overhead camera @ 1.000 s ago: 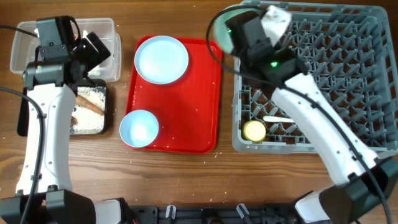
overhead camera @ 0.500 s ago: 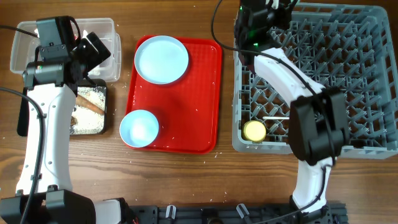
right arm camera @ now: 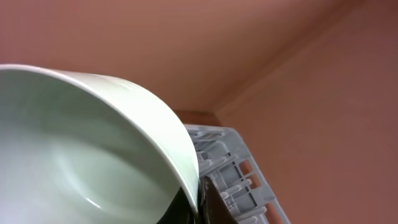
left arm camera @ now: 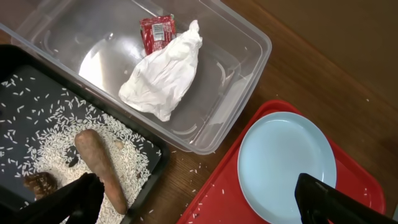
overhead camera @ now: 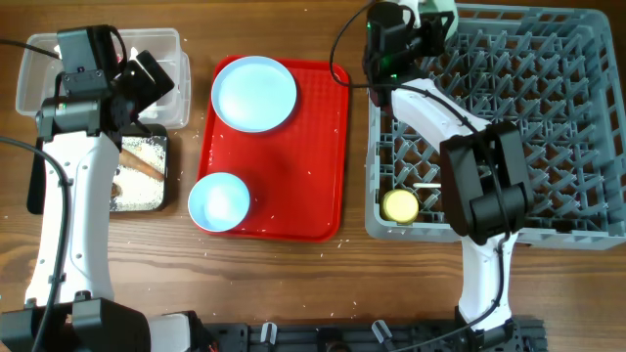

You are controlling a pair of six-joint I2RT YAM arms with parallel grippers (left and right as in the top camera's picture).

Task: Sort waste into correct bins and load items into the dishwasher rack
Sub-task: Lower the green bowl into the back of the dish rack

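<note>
My right jaws are clamped on the rim of the pale green bowl (right arm camera: 81, 155), holding it seemingly on edge at the far-left corner of the dishwasher rack (overhead camera: 548, 117). I judge that is so it can slot between the pegs rather than lie flat. The yellow cup (overhead camera: 399, 205) and white spoon (overhead camera: 435, 187) sit in the rack's near-left corner.

My left jaws stand wide apart, holding nothing, above the bins. Sorting looks done: crumpled paper (left arm camera: 165, 78) and red wrapper (left arm camera: 157, 34) lie in the clear tub (left arm camera: 236, 81); rice (left arm camera: 62, 143), food stick (left arm camera: 99, 165) and brown lump (left arm camera: 40, 182) lie in the black tray (left arm camera: 25, 106). The pale blue plate (overhead camera: 254, 93) and pale blue bowl (overhead camera: 219, 200) wait on the red tray (overhead camera: 313, 156) on the desk (overhead camera: 293, 284).
</note>
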